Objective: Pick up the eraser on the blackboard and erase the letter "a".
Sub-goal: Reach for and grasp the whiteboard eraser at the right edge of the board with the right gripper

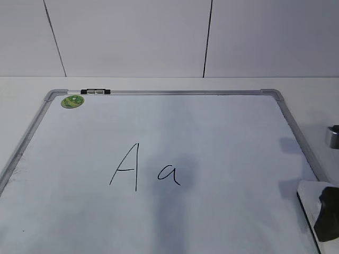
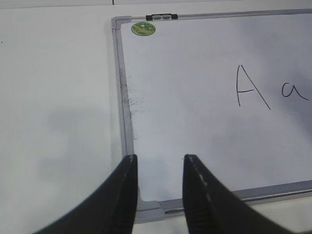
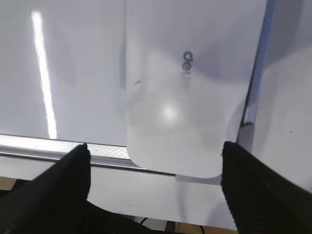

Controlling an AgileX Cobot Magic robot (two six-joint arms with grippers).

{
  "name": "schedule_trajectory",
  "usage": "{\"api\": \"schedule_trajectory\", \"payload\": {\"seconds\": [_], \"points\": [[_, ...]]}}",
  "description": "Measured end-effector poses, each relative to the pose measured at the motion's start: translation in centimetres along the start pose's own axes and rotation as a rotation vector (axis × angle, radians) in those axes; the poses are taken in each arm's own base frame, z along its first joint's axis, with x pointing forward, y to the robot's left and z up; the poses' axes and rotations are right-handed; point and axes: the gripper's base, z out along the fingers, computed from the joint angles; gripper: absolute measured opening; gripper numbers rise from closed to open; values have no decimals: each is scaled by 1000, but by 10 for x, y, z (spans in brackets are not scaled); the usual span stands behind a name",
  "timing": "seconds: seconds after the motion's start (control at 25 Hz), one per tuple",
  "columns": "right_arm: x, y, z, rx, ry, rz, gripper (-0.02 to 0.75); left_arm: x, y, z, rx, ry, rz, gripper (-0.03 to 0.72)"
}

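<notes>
The blackboard [image 1: 159, 137] is a white dry-erase board with a silver frame, a green sticker [image 1: 72, 101] and a clip [image 1: 95, 91]. On it are a capital "A" [image 1: 126, 166] and the small letter "a" [image 1: 168, 173], which also shows in the left wrist view [image 2: 294, 90]. The white eraser [image 3: 187, 87] lies at the board's near right corner, also seen in the exterior view [image 1: 307, 191]. My right gripper [image 3: 155, 158] is open, its fingers on either side of the eraser's near end and apart from it. My left gripper [image 2: 159, 163] is open and empty above the board's near left corner.
The board lies on a white table [image 1: 26, 87] with a white panelled wall behind. A silver-black object [image 1: 332, 136] shows at the right edge, off the board. The board's frame [image 3: 39, 146] runs just ahead of my right fingers.
</notes>
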Motion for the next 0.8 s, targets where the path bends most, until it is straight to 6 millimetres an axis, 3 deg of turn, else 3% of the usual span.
{"api": "schedule_trajectory", "payload": {"seconds": [0.36, 0.8], "points": [[-21, -2, -30, 112, -65, 44, 650, 0, 0, 0, 0, 0, 0, 239], [-27, 2, -11, 129, 25, 49, 633, 0, 0, 0, 2, 0, 1, 239]]}}
